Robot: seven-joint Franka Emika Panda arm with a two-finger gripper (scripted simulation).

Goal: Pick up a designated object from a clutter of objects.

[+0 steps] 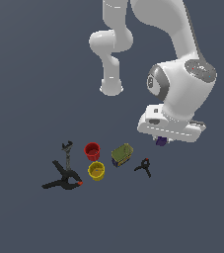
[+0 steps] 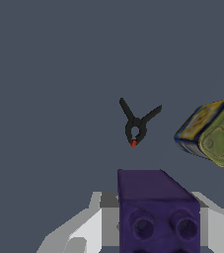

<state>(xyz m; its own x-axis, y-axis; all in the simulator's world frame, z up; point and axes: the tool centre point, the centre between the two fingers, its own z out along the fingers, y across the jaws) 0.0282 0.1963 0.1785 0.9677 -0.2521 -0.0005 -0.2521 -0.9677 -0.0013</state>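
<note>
The small dark purple studded block (image 1: pixel 161 142) sits between my gripper's (image 1: pixel 162 140) fingers under the white hand, at the exterior view's right of the clutter. In the wrist view the block (image 2: pixel 158 207) fills the space between the two pale fingers (image 2: pixel 81 232), studs facing the camera. The gripper (image 2: pixel 158 239) is shut on it. The block seems to be held slightly above the floor, apart from the other objects.
A small black clamp with a red tip (image 1: pixel 143 167) (image 2: pixel 135 126) lies nearest the gripper. Further to the exterior view's left are the olive-yellow box (image 1: pixel 122 154) (image 2: pixel 212 133), yellow cup (image 1: pixel 96 171), red cup (image 1: pixel 92 150), grey wrench (image 1: pixel 67 150) and large black clamp (image 1: pixel 63 179).
</note>
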